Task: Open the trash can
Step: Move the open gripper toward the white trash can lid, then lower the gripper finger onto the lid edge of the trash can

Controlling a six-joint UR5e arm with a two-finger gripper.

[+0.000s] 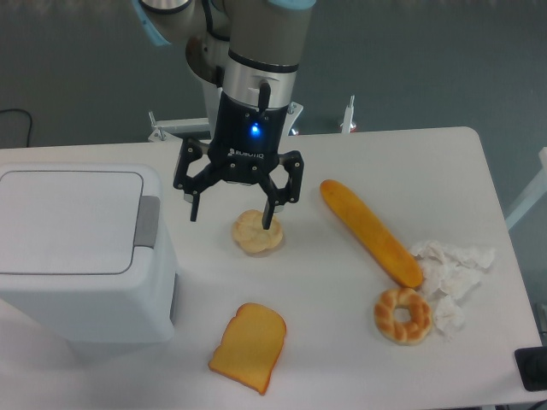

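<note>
The trash can (81, 248) sits shut, lid flat — nothing done yet. To its right the gripper (231, 213) hangs with fingers spread, empty, near the grey button tab (147, 221) — pressing remains.

The gripper (232, 217) carries a line of light lettering on the front of its black body, directly below a lit blue indicator; the lettering reads "ROBOTIQ". No other legible text, number, brand or sign appears on the trash can (81, 248) or on any other item in view.
</note>
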